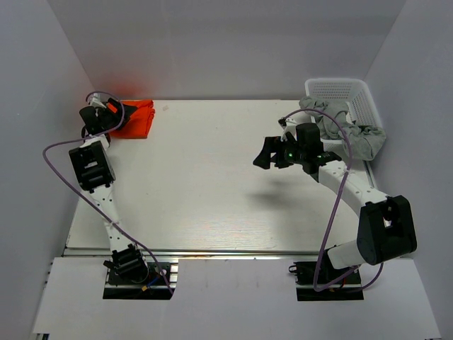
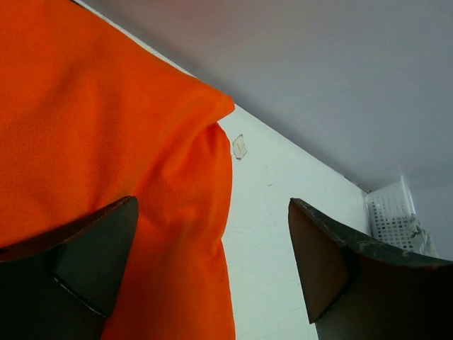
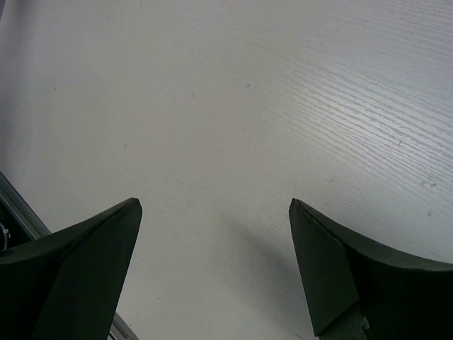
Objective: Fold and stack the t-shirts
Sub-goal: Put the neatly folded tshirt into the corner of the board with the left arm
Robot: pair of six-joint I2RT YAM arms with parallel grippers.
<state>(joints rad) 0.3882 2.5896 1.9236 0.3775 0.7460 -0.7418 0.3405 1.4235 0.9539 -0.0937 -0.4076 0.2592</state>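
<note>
The white wood-grain surface point(image 1: 212, 184) lies bare across its wide middle, with walls at the back and both sides. At its far right corner a white plastic lattice basket point(image 1: 340, 88) holds crumpled pale grey cloth t-shirts point(image 1: 357, 138), which spill over its near rim. The folded bright orange-red t-shirt point(image 1: 138, 120) sits in the far left corner. The left pincer point(image 2: 212, 204) gapes wide over that shirt, gripping nothing. The right pincer point(image 3: 212, 204) hangs wide open and empty above bare surface, left of the basket.

A white lattice basket point(image 1: 336, 89) sits behind the right pincer point(image 1: 264, 155); the white wood-grain table point(image 1: 205, 184) lies beneath it.
</note>
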